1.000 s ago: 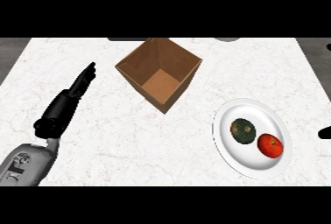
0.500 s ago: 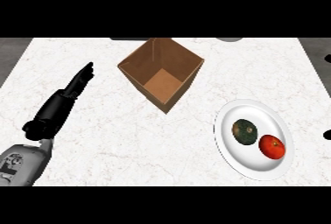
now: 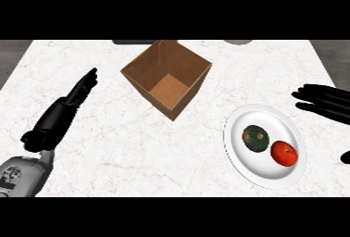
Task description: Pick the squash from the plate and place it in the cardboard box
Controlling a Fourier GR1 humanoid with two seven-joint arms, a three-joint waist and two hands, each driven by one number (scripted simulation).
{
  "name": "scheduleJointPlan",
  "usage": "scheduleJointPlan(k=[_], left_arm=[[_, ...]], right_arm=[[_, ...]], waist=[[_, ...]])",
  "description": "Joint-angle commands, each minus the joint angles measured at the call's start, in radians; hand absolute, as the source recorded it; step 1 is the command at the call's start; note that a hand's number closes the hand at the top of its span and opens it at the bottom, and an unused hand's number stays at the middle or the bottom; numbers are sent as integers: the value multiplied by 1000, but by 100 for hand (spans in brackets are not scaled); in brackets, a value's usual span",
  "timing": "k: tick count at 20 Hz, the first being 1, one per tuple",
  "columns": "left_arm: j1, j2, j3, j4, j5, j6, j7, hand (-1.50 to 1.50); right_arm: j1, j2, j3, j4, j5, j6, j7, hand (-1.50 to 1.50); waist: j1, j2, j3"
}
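A dark green squash point(image 3: 255, 138) lies on a white plate point(image 3: 252, 165) at the right of the counter, beside a red tomato point(image 3: 284, 153). An open cardboard box point(image 3: 167, 77) stands at the back centre with nothing inside. My right hand point(image 3: 327, 101) comes in from the right edge, fingers straight, just up and right of the plate and apart from the squash. At the left my left hand point(image 3: 66, 108) rests with its fingers straight, pointing away, left of the box.
The white marbled counter point(image 3: 143, 152) spreads around the box and plate. Two dark objects point(image 3: 135, 42) sit cut off at the back edge. The grey left forearm point(image 3: 21, 173) shows at the lower left corner.
My right hand has come into view from the right edge, its fingers now reaching over the counter near the plate. The left arm has drifted slightly left and down. Box and plate have not moved.
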Motion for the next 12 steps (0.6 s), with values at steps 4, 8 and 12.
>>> scheduleJointPlan(k=[4, 8, 12], left_arm=[[10, -35, 16, 31, -32, -10, -34, 0], [34, -27, 30, 11, -41, -30, -47, 0], [9, -43, 69, 64, -55, -68, -58, 0]], right_arm=[[101, 16, 59, -258, 171, 24, 238, -150], [130, 48, 117, -388, 244, 110, 407, -150], [224, 96, 87, -352, 307, 81, 363, -150]], waist=[[-8, 1, 0], [-5, 1, 0], [-6, 3, 1]])
